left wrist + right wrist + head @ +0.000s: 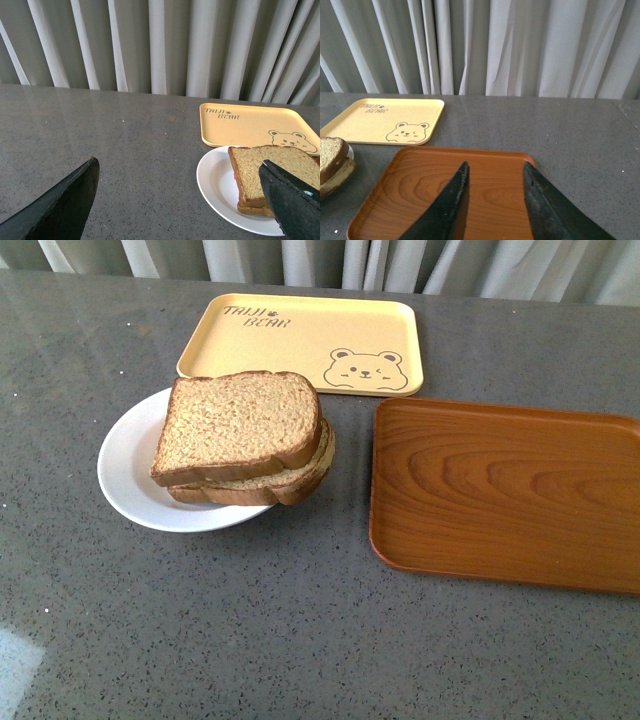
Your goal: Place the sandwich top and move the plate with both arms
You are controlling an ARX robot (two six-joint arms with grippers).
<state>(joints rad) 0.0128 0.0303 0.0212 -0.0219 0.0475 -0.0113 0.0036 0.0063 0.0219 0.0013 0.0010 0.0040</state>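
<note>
The sandwich top (pixel 240 426) lies on a lower bread slice (pixel 268 485), stacked on the white plate (pixel 125 468) left of centre on the grey table. Neither arm shows in the front view. In the left wrist view my left gripper (pixel 179 165) is open wide above the table, left of the plate (pixel 215 185); one finger overlaps the sandwich top (pixel 260 167) in the picture. A thin red edge shows between the slices there. My right gripper (pixel 495 165) hangs open over the brown wooden tray (pixel 420 185), with nothing between its fingers. The sandwich (pixel 332 160) shows at that view's edge.
A yellow bear-print tray (pixel 300 340) lies behind the plate. The brown wood-grain tray (pixel 505 490) sits to the plate's right, bare. White curtains (pixel 160 45) hang behind the table's far edge.
</note>
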